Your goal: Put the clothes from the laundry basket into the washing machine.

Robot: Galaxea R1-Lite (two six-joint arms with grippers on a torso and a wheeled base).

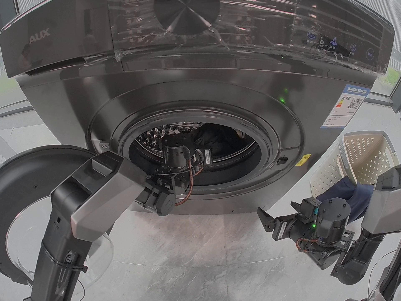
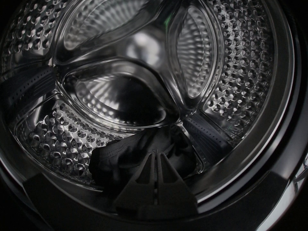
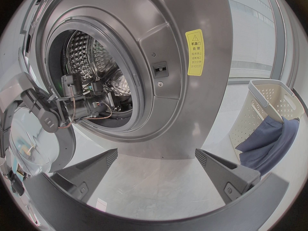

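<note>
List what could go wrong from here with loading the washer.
1. The dark garment lies just beyond the shut left gripper, near the front lip of the drum; backing out might drag it along.
2. The blue garment hangs over the rim of the laundry basket, which looks tilted; a pull by the open right gripper may tip it.

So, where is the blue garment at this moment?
In the head view the blue garment spills from the laundry basket on the robot's right, near the right claw.
</note>
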